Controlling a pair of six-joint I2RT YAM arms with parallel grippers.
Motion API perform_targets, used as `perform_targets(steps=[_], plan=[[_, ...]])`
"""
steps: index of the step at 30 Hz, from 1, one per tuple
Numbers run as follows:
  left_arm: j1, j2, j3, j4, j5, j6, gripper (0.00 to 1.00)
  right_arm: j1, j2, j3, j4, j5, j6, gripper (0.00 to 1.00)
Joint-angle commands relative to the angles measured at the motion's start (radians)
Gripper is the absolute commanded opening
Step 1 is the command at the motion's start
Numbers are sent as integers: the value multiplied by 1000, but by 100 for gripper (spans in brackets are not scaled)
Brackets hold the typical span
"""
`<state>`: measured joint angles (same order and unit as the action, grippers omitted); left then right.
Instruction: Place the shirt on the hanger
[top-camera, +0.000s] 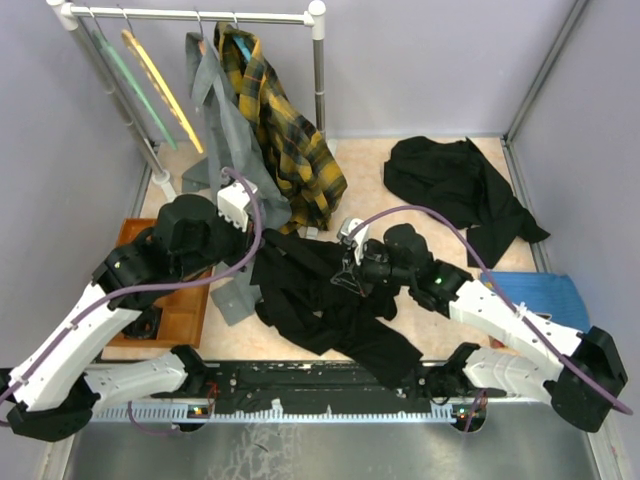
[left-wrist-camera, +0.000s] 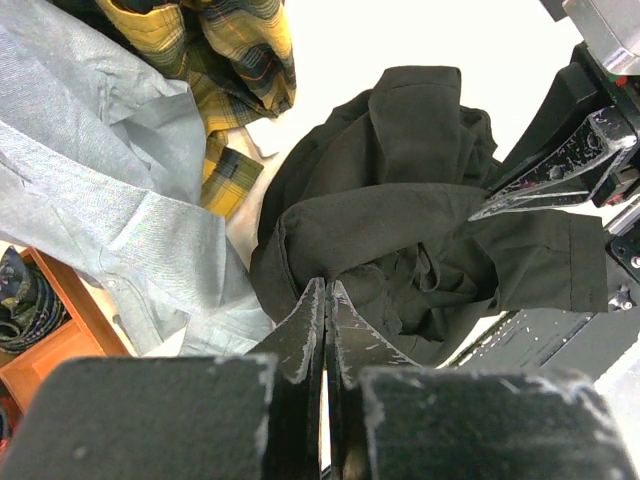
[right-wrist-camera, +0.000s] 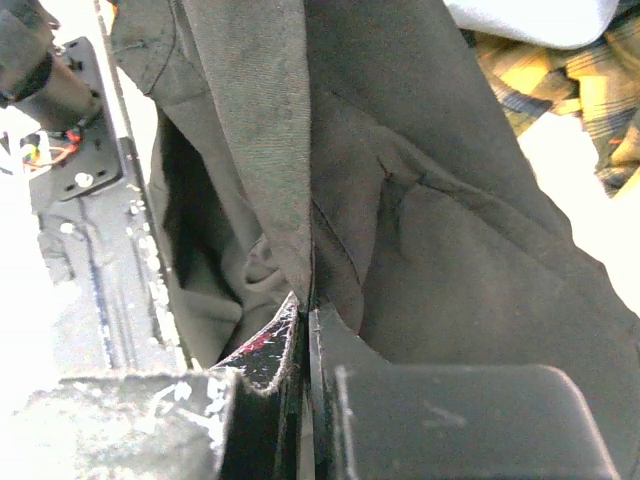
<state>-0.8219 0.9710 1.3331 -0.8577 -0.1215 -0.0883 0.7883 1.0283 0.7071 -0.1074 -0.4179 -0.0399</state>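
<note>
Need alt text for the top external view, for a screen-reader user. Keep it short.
The left gripper and right gripper are both down at a crumpled black shirt in the centre of the view. Behind them a rail carries a yellow hanger, a green hanger, a grey shirt and a yellow plaid shirt. Another black garment lies at far right.

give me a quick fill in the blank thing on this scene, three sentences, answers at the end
1. The hanger on the rack is ___ in colour.
2. The right gripper is shut on a fold of the ___ shirt.
3. The wooden tray lies on the robot's ___ side of the table.

Missing words: yellow; black; left
</note>
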Motion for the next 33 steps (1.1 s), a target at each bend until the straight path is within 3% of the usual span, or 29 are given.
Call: perform_targets(steps=[1, 6, 10, 13, 16, 18, 20, 23, 27, 29, 31, 33], plan=[[7, -40, 33, 11, 32, 25, 0, -16, -58, 40, 17, -89, 59, 0], [7, -77, 27, 37, 74, 37, 0, -55, -85, 76, -31, -254, 133, 0], [7, -85, 12, 34, 66, 45, 0, -155, -111, 72, 81, -507, 312, 0], [7, -82, -4, 36, 66, 47, 0, -181, -95, 26, 345, -696, 585, 0], [8, -77, -36, 52, 70, 51, 0, -182, -45, -84, 837, -803, 996, 0], [7, -73, -86, 73, 76, 54, 0, -182, 16, -137, 1077, -804, 1219, 0], [7, -63, -145, 115, 81, 55, 0, -187, 84, -175, 1212, -779, 1304, 0], [7, -42, -232, 160, 77, 44, 0, -220, 168, -216, 1236, -704, 1308, 0], [14, -34, -304, 209, 59, 35, 0, -288, 216, -231, 1031, -618, 1161, 11], [20, -27, -313, 212, 52, 35, 0, -308, 182, -182, 687, -553, 952, 24], [24, -18, -309, 210, 47, 37, 0, -311, 122, -88, 251, -373, 657, 40], [28, -13, -304, 209, 46, 40, 0, -312, 71, -23, 9, -180, 488, 48]])
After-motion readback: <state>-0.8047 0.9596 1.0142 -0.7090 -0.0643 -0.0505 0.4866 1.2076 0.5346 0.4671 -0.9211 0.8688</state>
